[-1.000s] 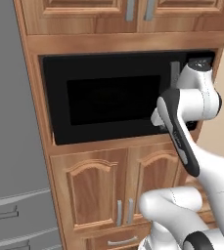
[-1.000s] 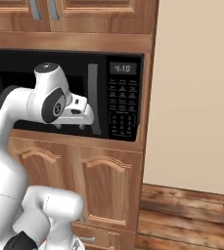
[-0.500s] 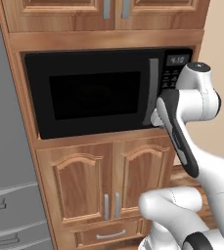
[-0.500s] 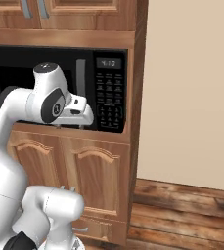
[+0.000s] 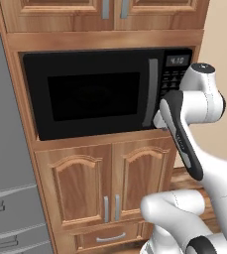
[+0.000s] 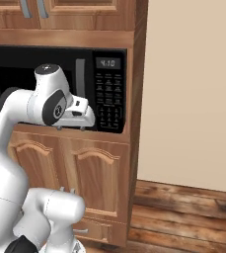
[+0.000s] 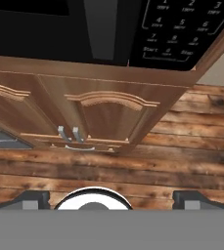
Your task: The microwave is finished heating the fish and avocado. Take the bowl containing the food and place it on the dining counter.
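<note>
Nearest the cameras, the white arm is rising from the base and bending forward, carrying the gripper [image 6: 77, 116] up to the level of the microwave's lower edge. Its jaws are standing wide apart with nothing between them; in the hand view the two dark fingertips [image 7: 33, 199] are sitting far out toward either side, pointing down over the wooden plank floor [image 7: 182, 146].

Just beyond the hand, the microwave [image 5: 95, 94] is sitting shut inside a wooden cabinet surround, its dark glass door closed. The hand is hovering in front of the lower end of the vertical grey handle [image 5: 151, 92], near the keypad [image 6: 108, 99]; whether it is touching the handle cannot be told. Above the keypad a small display [image 6: 106, 63] is showing pale digits.

Below the microwave, two arched wooden cabinet doors [image 5: 110, 178] are standing closed, with a drawer [image 5: 110, 237] beneath them.

Farther left, a tall grey refrigerator [image 5: 6, 173] is flanking the cabinet; to the right, a plain beige wall [image 6: 193, 89] is running back.
</note>
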Available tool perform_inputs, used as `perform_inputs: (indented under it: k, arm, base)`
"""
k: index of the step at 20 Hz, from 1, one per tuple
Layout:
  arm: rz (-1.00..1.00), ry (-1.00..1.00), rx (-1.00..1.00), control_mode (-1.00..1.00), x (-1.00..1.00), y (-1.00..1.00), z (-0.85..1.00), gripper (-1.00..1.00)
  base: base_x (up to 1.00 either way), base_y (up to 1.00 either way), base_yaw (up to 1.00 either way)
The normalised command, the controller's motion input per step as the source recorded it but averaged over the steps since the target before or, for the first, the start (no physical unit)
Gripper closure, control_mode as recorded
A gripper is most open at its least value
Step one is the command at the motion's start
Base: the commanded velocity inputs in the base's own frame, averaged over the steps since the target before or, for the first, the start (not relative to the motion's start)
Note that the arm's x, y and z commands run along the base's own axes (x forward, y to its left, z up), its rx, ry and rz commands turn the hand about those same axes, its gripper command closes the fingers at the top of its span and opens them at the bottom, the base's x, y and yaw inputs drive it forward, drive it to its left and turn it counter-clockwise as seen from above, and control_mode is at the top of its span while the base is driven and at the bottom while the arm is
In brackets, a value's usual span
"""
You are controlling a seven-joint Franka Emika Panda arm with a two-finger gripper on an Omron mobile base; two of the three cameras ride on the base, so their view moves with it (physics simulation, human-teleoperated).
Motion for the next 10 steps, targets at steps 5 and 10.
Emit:
perform_inputs:
  k: [5,10]
  arm:
    - [0.0,-0.08,0.0,-1.0,0.0,0.0,0.07,-1.0]
    - [0.0,-0.22,0.03,-1.0,0.0,-0.05,0.4,-1.0]
  base:
    - [0.0,0.0,0.0]
    - [0.0,0.0,0.0]
